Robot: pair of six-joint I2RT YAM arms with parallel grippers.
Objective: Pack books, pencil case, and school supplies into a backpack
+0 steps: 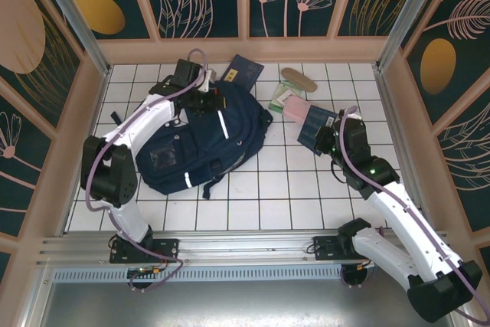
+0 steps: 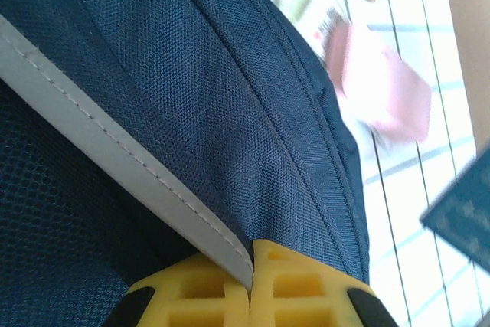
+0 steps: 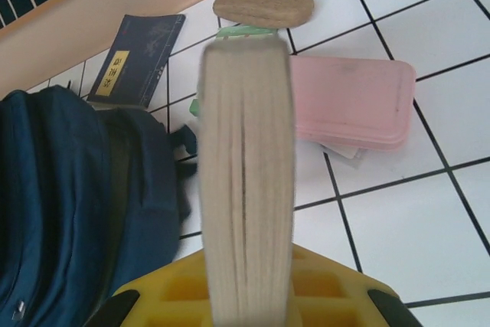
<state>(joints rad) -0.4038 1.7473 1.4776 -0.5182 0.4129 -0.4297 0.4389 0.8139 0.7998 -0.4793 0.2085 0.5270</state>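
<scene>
Fingers closed on both arms: right gripper (image 3: 246,292) clamps a book (image 3: 245,151) on edge; left gripper (image 2: 251,254) pinches the backpack (image 2: 230,97) at its stripe (image 2: 99,143).
Likely purpose: the pinch lifts the opening's lip so the book slides in edge-first. Backpack lies just left of the book; beyond, pink case (image 3: 352,101), tan piece (image 3: 264,7), then a navy book (image 3: 138,55).

- The table (image 1: 291,197) has a white top ruled into square tiles by dark lines.
- A navy backpack (image 1: 203,139) lies flat left of the middle, by far the biggest thing on it.
- A dark booklet (image 1: 243,73) with a yellow label lies at the far edge, just beyond the backpack.
- A tan oval piece (image 1: 298,79) lies near the far edge, right of the booklet.
- A pink pouch (image 1: 295,107) lies right of the backpack, touching a pale green pack (image 1: 279,96).
</scene>
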